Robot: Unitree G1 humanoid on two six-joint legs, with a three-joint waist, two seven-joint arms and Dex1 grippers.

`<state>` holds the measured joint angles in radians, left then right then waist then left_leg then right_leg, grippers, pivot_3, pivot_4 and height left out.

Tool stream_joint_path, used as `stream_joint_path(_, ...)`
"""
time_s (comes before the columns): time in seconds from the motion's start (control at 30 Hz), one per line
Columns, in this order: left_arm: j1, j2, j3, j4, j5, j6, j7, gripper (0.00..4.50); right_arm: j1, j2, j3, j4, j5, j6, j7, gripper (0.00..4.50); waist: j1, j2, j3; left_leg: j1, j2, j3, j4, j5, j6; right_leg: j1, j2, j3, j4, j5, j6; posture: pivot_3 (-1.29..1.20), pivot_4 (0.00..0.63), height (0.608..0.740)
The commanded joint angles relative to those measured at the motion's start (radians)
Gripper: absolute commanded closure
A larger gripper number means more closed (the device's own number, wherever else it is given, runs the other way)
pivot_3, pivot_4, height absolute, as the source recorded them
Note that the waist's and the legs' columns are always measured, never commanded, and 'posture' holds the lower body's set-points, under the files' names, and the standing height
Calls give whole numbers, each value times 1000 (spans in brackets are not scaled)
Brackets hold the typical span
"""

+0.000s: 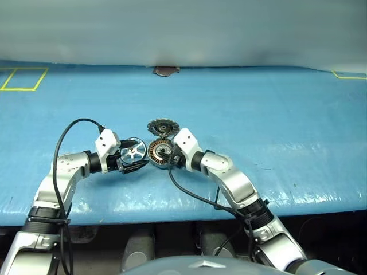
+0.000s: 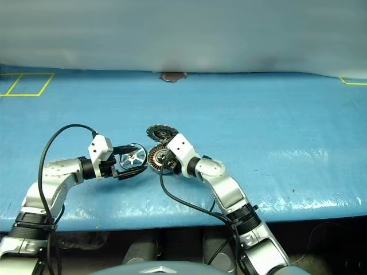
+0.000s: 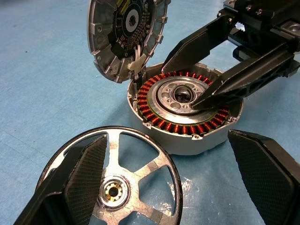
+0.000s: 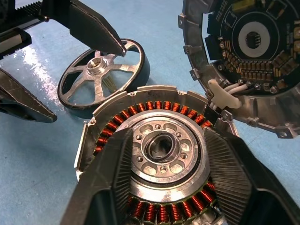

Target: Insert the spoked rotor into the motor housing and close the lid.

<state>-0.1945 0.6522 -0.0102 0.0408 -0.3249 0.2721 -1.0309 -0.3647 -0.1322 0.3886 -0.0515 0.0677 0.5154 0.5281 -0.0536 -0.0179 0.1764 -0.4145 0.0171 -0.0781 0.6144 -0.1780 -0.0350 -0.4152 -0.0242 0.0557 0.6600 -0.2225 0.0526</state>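
Observation:
The spoked rotor point(image 1: 133, 152), a shiny silver wheel, rests on the blue table between the fingers of my open left gripper point(image 1: 139, 154); in the left wrist view one finger point(image 3: 84, 173) overlaps its rim. Just right of it stands the motor housing point(image 1: 159, 152), its copper windings point(image 3: 173, 126) showing. The lid point(image 1: 162, 126) stands swung open at the housing's far rim, its circuit face point(image 4: 253, 51) exposed. My right gripper point(image 4: 166, 133) hovers over the housing, fingers apart on either side of the central hub point(image 4: 161, 145), one fingertip point(image 3: 199, 99) at the inner ring.
Everything sits on a blue sheet over the table point(image 1: 258, 126), whose front edge point(image 1: 172, 212) runs close to my arms. Yellow tape marks lie at the far left point(image 1: 23, 79) and far right point(image 1: 350, 74). A brown patch point(image 1: 166, 71) sits at the far edge.

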Motion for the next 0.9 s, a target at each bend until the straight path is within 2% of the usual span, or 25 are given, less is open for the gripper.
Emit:
stream_joint_path(0.03, -4, 2, 19, 5, 0, -27, -1, 0, -1, 8, -10, -50, 16, 0, 6, 3073, 0, 0, 0, 0, 0, 0, 0, 0, 0, 0, 0, 0, 0, 0, 0, 0, 150, 740)
stream_joint_path(0.17, -5, 1, 18, 8, 2, -31, 2, 0, -5, 10, -10, -36, 9, -2, 1, 4355, -1, 0, 0, 0, 0, 0, 0, 0, 0, 0, 0, 0, 0, 0, 0, 0, 150, 740)
stream_joint_path(0.2, -5, 1, 18, 8, 2, -32, 3, 0, -5, 10, -10, -35, 9, -2, 1, 4436, -1, 0, 0, 0, 0, 0, 0, 0, 0, 0, 0, 0, 0, 0, 0, 0, 150, 740)
stream_joint_path(0.53, -1, -4, 16, 4, 3, -37, 13, 0, -11, 29, 16, 65, -22, -12, -7, 4436, -5, 0, 0, 1, 0, 0, 0, 0, 0, 1, 0, 0, 0, 0, 0, 0, 150, 740)
stream_joint_path(0.9, 4, -6, 14, 4, 3, -35, 17, 0, 3, 16, -4, -76, -15, -2, -12, 4436, -6, 0, 0, 1, 0, 0, 0, 0, 0, 0, 0, 0, 0, 0, 0, 0, 150, 740)
